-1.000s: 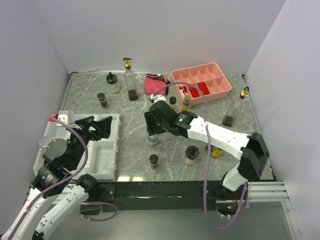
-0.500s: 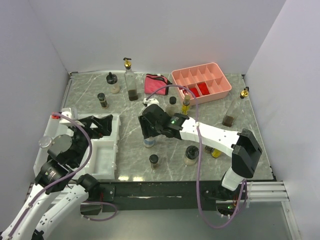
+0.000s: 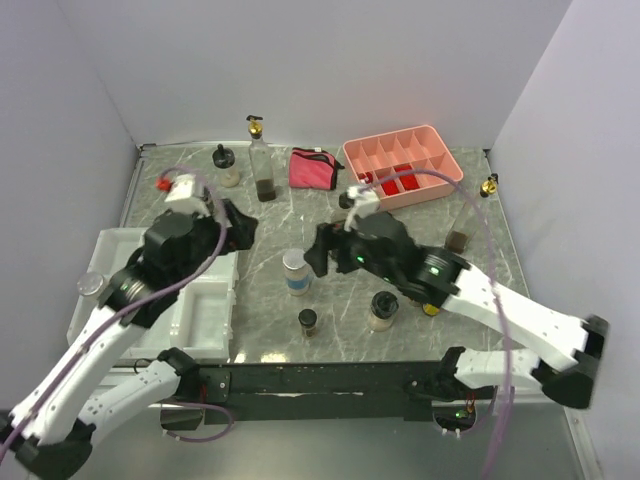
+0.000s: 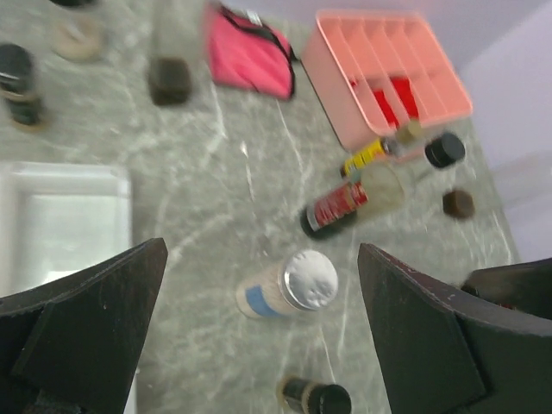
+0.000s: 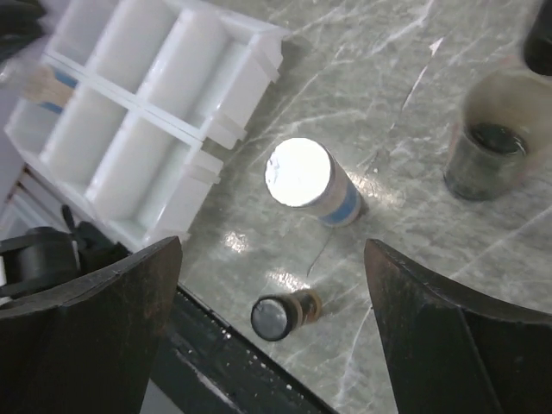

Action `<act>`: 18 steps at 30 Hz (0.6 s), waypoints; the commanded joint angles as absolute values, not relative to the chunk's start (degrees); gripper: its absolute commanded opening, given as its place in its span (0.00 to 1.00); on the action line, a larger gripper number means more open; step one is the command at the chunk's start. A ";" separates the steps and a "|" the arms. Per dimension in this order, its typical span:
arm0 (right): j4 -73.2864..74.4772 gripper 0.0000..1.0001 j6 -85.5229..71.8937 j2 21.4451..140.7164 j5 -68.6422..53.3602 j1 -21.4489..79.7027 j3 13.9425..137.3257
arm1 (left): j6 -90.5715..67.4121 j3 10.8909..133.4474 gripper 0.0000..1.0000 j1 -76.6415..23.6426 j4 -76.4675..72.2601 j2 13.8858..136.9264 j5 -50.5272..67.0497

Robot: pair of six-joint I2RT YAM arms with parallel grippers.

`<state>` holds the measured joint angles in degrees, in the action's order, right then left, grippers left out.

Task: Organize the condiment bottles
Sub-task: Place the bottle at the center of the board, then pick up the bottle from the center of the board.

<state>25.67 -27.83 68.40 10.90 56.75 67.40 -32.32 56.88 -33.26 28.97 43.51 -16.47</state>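
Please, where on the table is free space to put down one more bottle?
Bare marble lies between the pink pouch and the silver-lidded jar, and near the front edge between the white tray and the small black-lidded jar. It is crowded in front of the pink tray.

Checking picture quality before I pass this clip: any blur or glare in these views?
Left wrist: motion blur throughout, with the pink pouch and the tall bottle beside it smeared. Right wrist: fairly sharp, but glare whites out the lid of the silver-lidded jar and leaves bright spots on the table. Top external: sharp except for motion blur on both arms, evenly lit, soft shadows.
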 commanded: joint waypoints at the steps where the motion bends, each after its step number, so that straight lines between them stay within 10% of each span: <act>1: 24.26 1.00 -29.88 57.06 13.70 56.95 61.02 | -33.58 60.64 0.99 -33.49 31.91 53.77 -4.41; 18: 26.80 1.00 -28.92 39.02 23.64 56.87 53.09 | -32.78 70.14 0.99 -46.05 35.77 82.61 -11.87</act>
